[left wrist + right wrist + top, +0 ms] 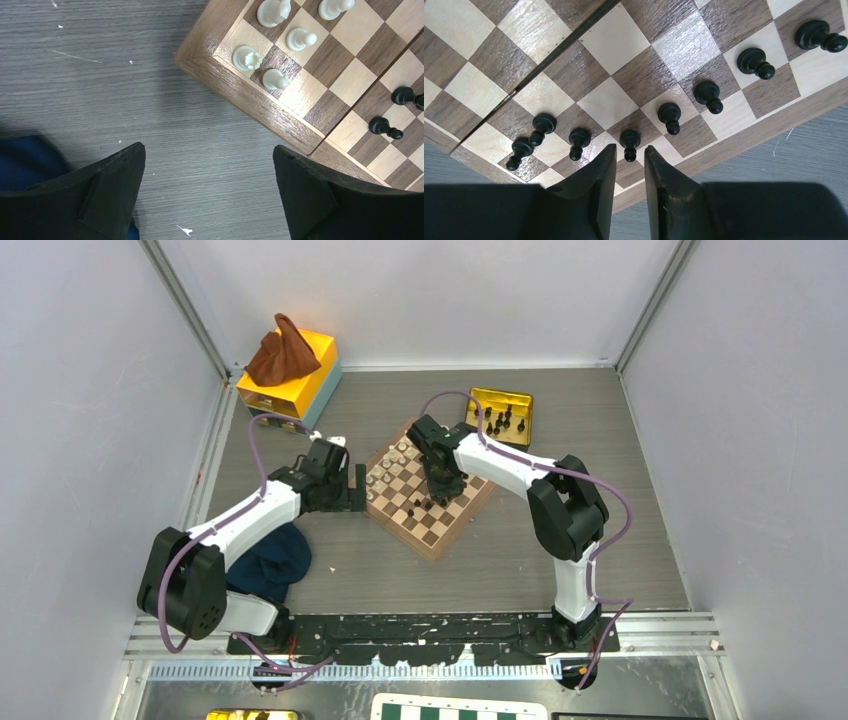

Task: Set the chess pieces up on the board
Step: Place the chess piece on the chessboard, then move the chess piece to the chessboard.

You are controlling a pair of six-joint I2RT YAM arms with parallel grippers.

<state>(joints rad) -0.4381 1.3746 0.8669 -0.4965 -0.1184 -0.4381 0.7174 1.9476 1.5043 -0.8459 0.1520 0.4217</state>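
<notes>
Right gripper hangs low over the board, at its edge nearest the right arm. Fingers parted a narrow gap, clamping nothing; one black pawn stands free just ahead of the tips, on its own square.

Chess pieces: eight black ones in a rough line along that same edge of the board, all upright. More black pieces sit in a gold tin beyond the board's far corner.

Left gripper is over bare table, just off the board's opposite corner, fingers spread wide, holding nothing. Cream pieces stand in that corner.
</notes>
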